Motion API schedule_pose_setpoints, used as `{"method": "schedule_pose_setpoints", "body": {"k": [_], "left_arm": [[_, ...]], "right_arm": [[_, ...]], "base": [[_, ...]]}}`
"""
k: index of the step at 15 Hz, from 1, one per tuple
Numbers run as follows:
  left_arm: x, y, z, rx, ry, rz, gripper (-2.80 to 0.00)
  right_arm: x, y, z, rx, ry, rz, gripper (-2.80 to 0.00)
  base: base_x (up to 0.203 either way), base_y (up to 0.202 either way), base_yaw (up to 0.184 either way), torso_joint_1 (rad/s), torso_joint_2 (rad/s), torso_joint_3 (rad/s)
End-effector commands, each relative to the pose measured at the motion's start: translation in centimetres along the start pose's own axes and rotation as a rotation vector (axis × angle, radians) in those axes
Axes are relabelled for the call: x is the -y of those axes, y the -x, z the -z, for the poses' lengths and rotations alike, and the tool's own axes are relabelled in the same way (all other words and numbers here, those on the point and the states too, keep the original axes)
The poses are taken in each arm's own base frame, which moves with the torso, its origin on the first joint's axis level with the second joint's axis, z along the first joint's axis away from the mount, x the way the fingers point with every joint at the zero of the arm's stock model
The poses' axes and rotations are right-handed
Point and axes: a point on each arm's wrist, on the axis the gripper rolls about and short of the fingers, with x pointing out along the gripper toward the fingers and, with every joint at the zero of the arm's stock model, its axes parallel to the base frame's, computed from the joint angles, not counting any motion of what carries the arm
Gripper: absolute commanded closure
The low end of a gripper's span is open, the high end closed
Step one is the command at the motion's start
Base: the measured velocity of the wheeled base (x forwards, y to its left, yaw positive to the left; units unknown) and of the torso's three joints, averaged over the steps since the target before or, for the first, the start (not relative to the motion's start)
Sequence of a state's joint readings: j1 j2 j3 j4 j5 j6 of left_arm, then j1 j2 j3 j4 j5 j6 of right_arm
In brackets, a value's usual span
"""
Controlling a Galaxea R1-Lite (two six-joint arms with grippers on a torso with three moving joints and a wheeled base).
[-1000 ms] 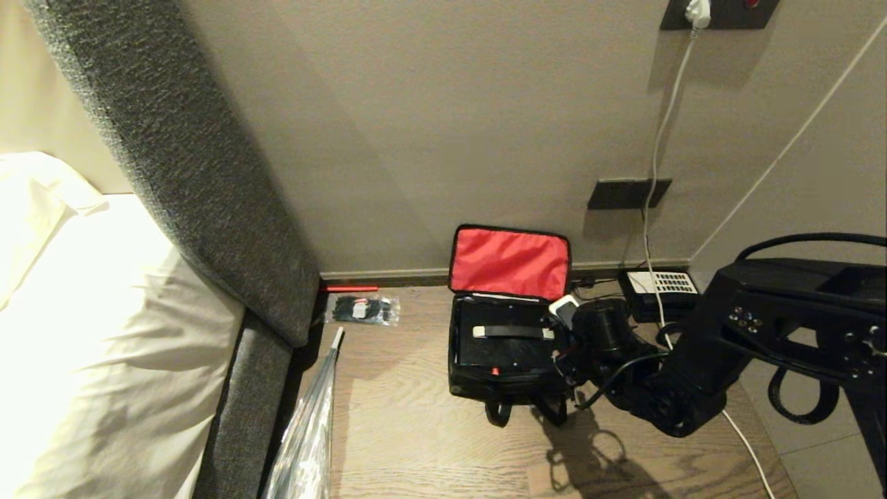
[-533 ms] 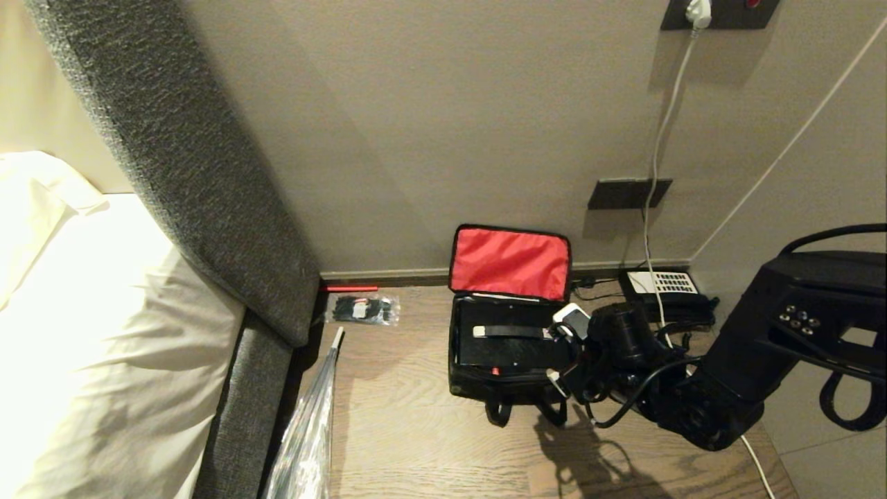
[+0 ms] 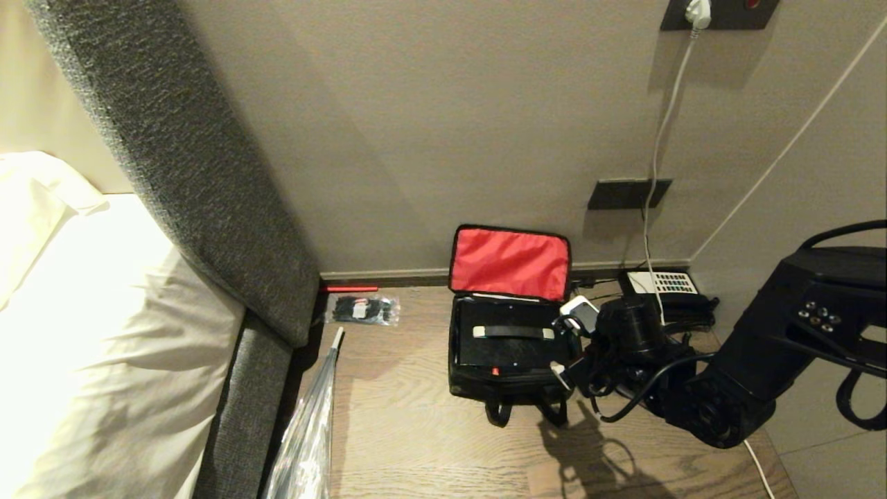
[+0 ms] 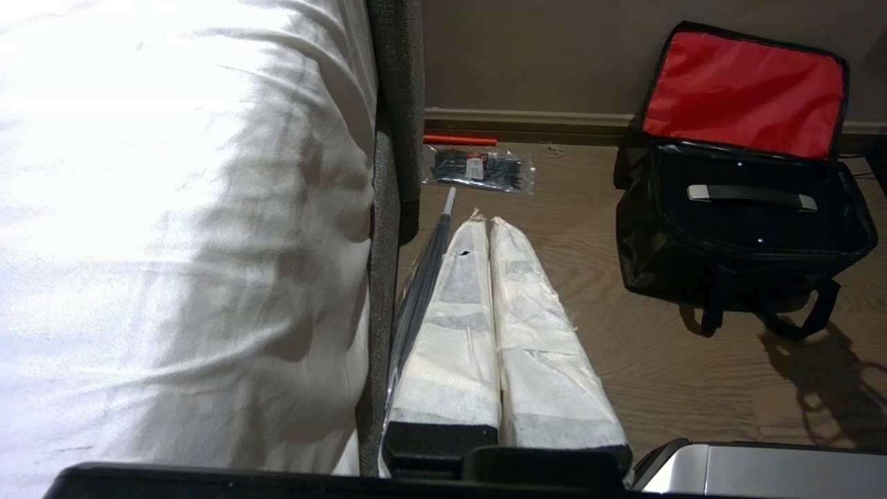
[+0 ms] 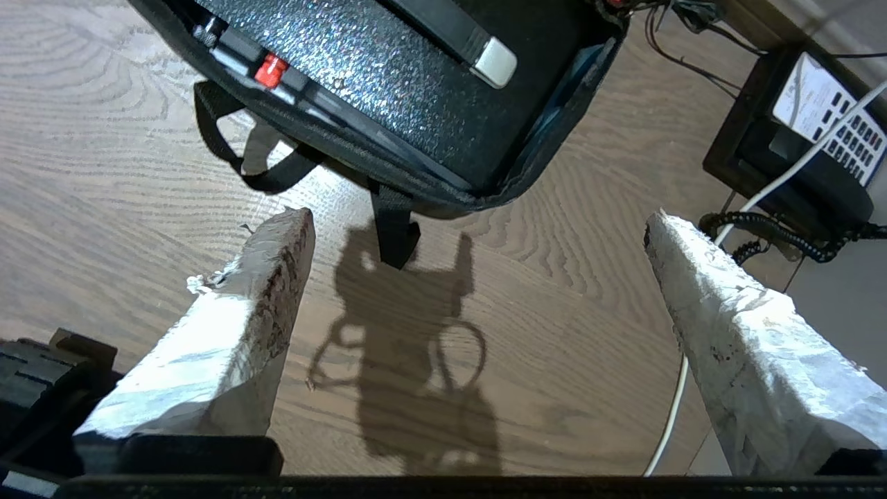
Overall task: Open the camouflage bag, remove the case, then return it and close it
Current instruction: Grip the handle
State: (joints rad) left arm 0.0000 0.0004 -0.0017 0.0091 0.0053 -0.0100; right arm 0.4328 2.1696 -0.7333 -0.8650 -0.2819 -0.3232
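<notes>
The camouflage bag (image 3: 478, 384) stands open on the wooden floor by the wall, its red-lined lid (image 3: 509, 262) tipped up against the wall. The black case (image 3: 513, 350) lies flat inside it, with a silver-tipped handle and a small red spot (image 5: 270, 68). My right gripper (image 3: 569, 339) hovers just beyond the bag's right side, open, with only bare floor between its fingers (image 5: 477, 218). Two black strap loops hang from the bag's front wall (image 5: 416, 190). My left gripper (image 4: 485, 220) is parked near the bed, shut and empty, well to the left of the bag (image 4: 665, 249).
A black telephone (image 3: 662, 287) with a white keypad sits against the wall right of the bag, and a white cable (image 3: 655, 159) runs down across it. A clear plastic bag (image 3: 362, 309) of black ties lies to the left. The bed (image 3: 104, 312) and a plastic-wrapped rod (image 3: 312, 423) line the left side.
My right gripper has risen a little, and its fingers have spread wider. The case stays in the bag. The left arm has not moved.
</notes>
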Motion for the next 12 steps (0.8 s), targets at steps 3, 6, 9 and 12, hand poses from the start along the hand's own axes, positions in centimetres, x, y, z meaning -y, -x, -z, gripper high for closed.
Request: {"method": "schedule_pose_setpoints", "body": {"k": [3,6,9,12], "left_arm": [[0.0,0.01,0.01,0.002,0.001,-0.001,0.0],[0.0,0.01,0.01,0.002,0.002,-0.001,0.0],[0.0,0.01,0.01,0.002,0.002,-0.001,0.0],[0.0,0.01,0.01,0.002,0.002,-0.001,0.0]], "right_arm": [[0.07,0.04,-0.15,0.007,0.001,0.005,-2.8],[0.06,0.01,-0.12,0.007,0.002,0.005,-2.8],[0.07,0.03,-0.15,0.008,0.002,0.006,-2.8],[0.09,0.01,-0.23,0.011,0.001,0.007,-2.8]], "base": [[0.0,0.0,0.0,0.0,0.0,0.0],[0.0,0.0,0.0,0.0,0.0,0.0],[0.091,0.0,-0.001,0.002,0.0,0.004],[0.0,0.0,0.0,0.0,0.0,0.0]]}}
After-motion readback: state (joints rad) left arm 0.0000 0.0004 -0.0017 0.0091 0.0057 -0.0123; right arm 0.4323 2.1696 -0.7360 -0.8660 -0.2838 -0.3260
